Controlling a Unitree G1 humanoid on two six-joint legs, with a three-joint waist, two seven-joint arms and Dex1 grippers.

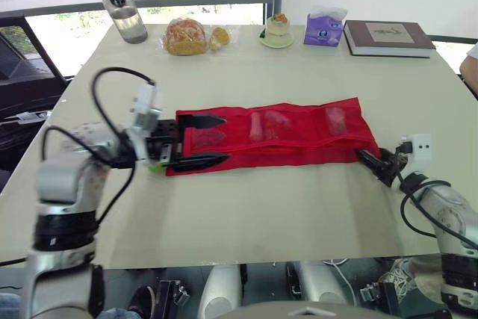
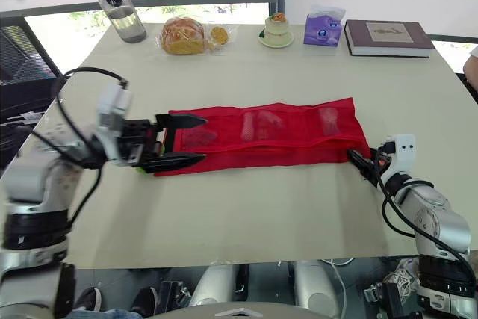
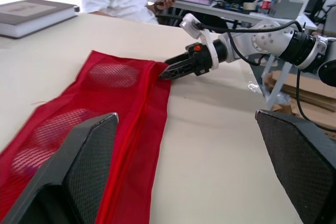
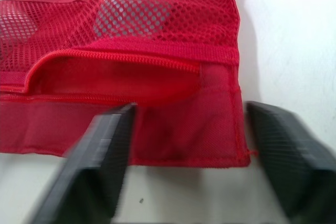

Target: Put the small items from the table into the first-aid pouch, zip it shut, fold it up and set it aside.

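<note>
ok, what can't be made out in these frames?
1. Items in the pouch mesh pockets: pale blobs, too small in eye views to name.
2. Left end of the pouch: eye views, partly covered by left gripper.
3. Person: cut off by right edge, eye views.

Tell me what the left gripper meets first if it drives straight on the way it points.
Most likely not the red mesh pouch, which lies well below the left gripper's open jaws; farther along, the right gripper at its far end. Whether the two grippers would meet is unclear.
</note>
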